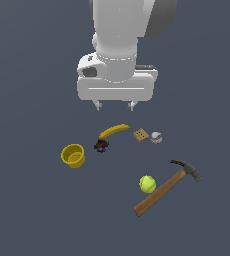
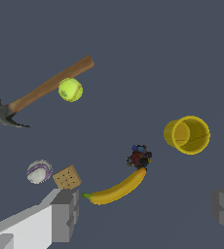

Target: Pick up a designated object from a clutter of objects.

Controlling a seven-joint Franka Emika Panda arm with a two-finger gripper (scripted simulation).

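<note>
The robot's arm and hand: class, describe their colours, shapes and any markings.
The arm is a thick, smooth white tube with a grey patch on one side. The hand has a wide, rounded white block body with a dark round recess and two short, blocky grey fingers. No cables show, but there is a small dark mark on the upper left of the hand body.

A bare simulated test scene: featureless dark grey floor (image 1: 32, 210), flatly rendered clutter, no room.

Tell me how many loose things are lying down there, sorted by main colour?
Yellow or yellow-green: 3, the cup, banana and tennis ball
Tan or wooden: 2, the square piece and hammer
Whitish: 1, the small ball
Dark, mixed colours: 1, the bead cluster
Total: 7
</note>
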